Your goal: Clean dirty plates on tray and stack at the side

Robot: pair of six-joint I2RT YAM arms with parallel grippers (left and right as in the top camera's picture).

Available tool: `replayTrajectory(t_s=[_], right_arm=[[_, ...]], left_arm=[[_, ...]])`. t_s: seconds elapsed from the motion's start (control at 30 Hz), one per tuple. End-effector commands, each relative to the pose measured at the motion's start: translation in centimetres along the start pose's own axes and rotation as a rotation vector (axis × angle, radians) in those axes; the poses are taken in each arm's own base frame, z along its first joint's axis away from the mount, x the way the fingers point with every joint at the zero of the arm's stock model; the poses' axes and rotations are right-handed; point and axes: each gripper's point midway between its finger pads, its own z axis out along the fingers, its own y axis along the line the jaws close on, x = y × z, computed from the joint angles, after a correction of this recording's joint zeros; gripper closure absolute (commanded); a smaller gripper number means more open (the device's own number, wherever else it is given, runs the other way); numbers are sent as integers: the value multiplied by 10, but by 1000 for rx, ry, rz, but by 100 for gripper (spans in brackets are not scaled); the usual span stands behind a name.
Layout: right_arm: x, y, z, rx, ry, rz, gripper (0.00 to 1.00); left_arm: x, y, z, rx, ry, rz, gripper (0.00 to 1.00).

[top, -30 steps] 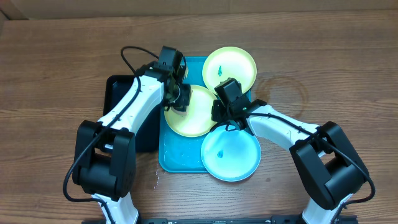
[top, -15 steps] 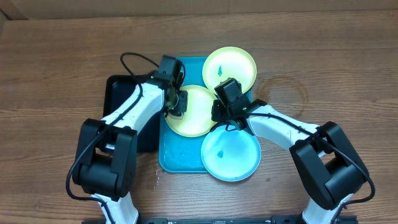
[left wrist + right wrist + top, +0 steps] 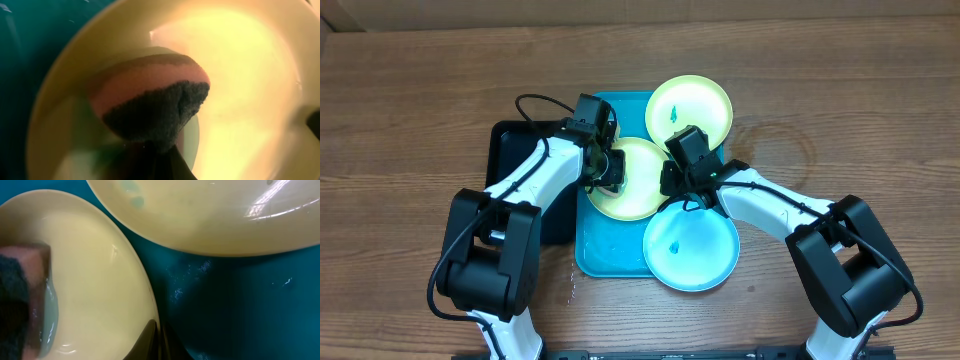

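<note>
The turquoise tray [image 3: 610, 250] holds three plates. A lime-green plate [image 3: 642, 192] lies in the middle, a second lime-green plate [image 3: 695, 100] with a teal smudge at the far right, and a light blue plate [image 3: 695, 255] with a teal smudge at the front. My left gripper [image 3: 608, 172] is shut on a pink and dark sponge [image 3: 150, 100] pressed on the middle plate [image 3: 240, 75]. My right gripper [image 3: 668, 180] is shut on that plate's right rim [image 3: 95, 280], fingertips [image 3: 156, 340] pinching it. The sponge also shows in the right wrist view [image 3: 20, 295].
A smaller black tray [image 3: 515, 180] lies left of the turquoise tray, under my left arm. The far plate and the blue plate overhang the turquoise tray's right edge. Bare wooden table [image 3: 840, 120] lies to the right.
My left gripper has slid the sponge a little toward the front across the middle plate. The right arm and the plates have not moved.
</note>
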Motion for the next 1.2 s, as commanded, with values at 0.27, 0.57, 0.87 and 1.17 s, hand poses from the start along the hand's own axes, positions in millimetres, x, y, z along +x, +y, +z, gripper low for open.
replayTrajectory(t_s=[0.27,0.57,0.87,1.17], right_arm=[[-5,3,-2,-10,-6,3,96],[-4,3,-2,-10,-6,3,96],[-5,3,-2,-9,-6,3,96],[-5,3,-2,-9,-6,3,96]], left_arm=[[-7,-42,-22,337,52,-49,96],[-42,-25,-81,224,-101,-39,96],[-15,12,-43,-36,-42,-35,96],[12,33,9,-106,75,-89,96]])
